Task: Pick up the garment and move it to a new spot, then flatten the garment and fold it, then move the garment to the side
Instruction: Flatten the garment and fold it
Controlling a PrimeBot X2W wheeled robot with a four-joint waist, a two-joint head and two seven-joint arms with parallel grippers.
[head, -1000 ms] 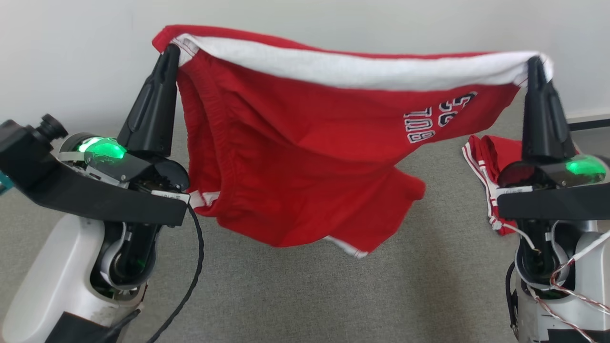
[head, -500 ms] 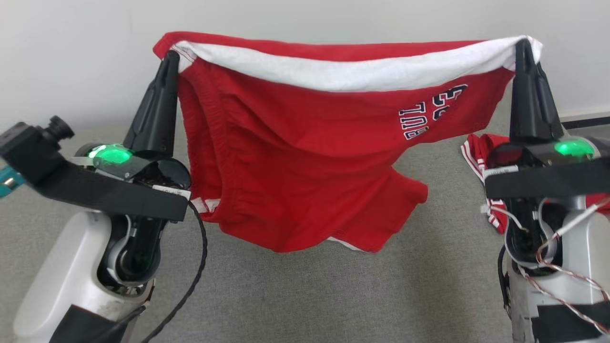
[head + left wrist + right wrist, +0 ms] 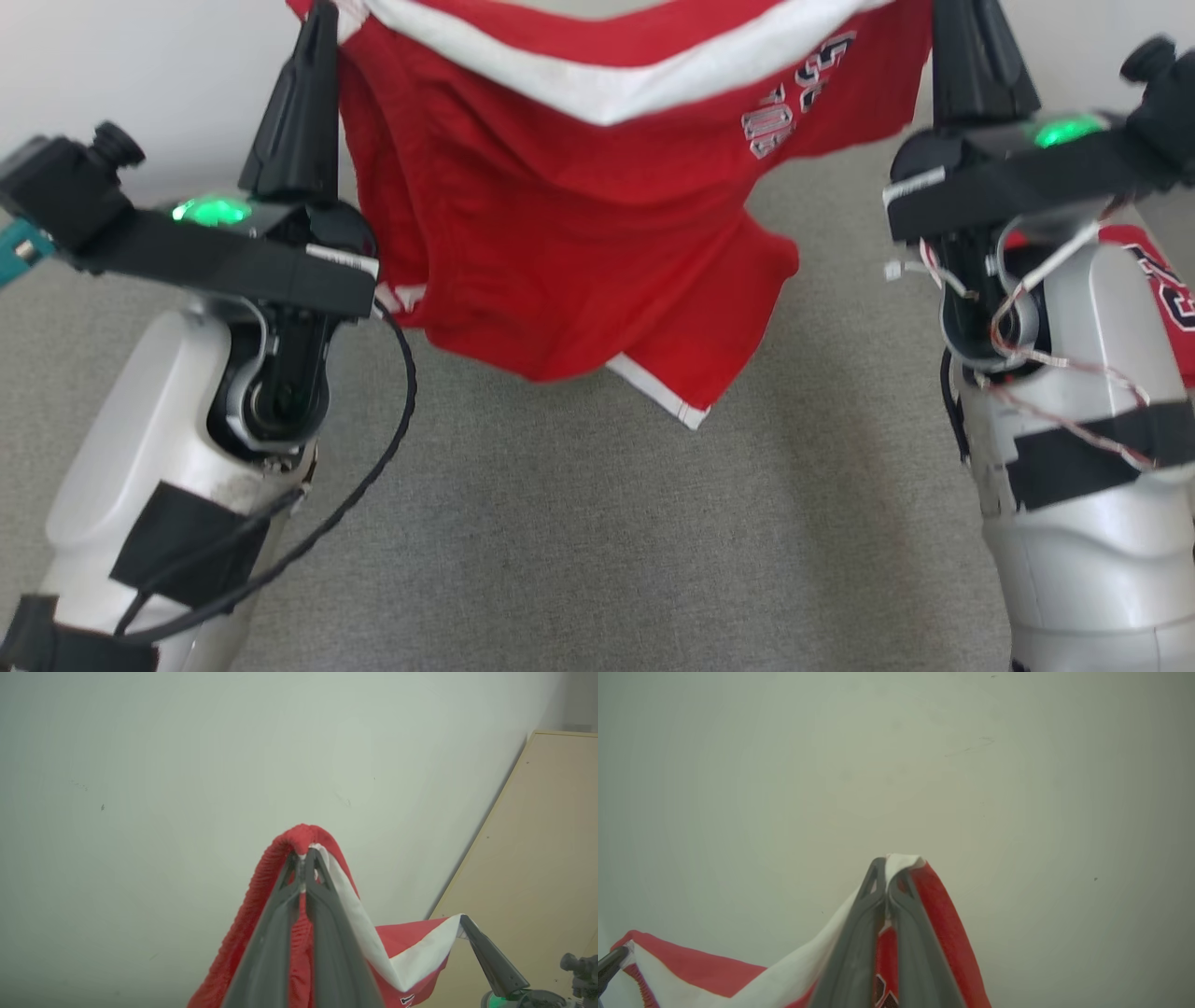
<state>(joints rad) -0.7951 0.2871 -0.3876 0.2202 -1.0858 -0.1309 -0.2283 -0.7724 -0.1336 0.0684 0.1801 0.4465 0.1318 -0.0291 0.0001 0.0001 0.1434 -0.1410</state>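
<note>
1. Head view: grey carpet [image 3: 579, 541] covers the floor, and a pale wall [image 3: 140, 75] stands at the back.
2. The frame's top edge cuts off the upper part of the garment [image 3: 560, 205] and the tips of the right gripper [image 3: 971, 42] at 1 o'clock. The left gripper [image 3: 323, 11] at 11 o'clock just reaches that edge.
3. The garment hangs at 12 o'clock, strung between the two grippers and clear of the carpet. It is red, with a white band sagging across it and white trim on the lowest hem. Its lettering [image 3: 794, 98] is blurred and upside down, so I cannot read it.
4. A second red cloth [image 3: 1167, 289] at 3 o'clock is mostly hidden behind the right arm.
5. Count: one hanging garment, two grippers, one black cable [image 3: 373, 485] looping off the left arm.
6. Left wrist view: against the bare wall, the left gripper's fingers are pinched together on a ribbed red edge of the garment at centre. At 4 o'clock the white band runs to the right gripper's tip, in front of a wooden panel [image 3: 537, 858].
7. Right wrist view: the right gripper's fingers are clamped on a white-and-red corner at centre. The cloth trails to 8 o'clock, where one dark finger of the left gripper is cut by the frame.
</note>
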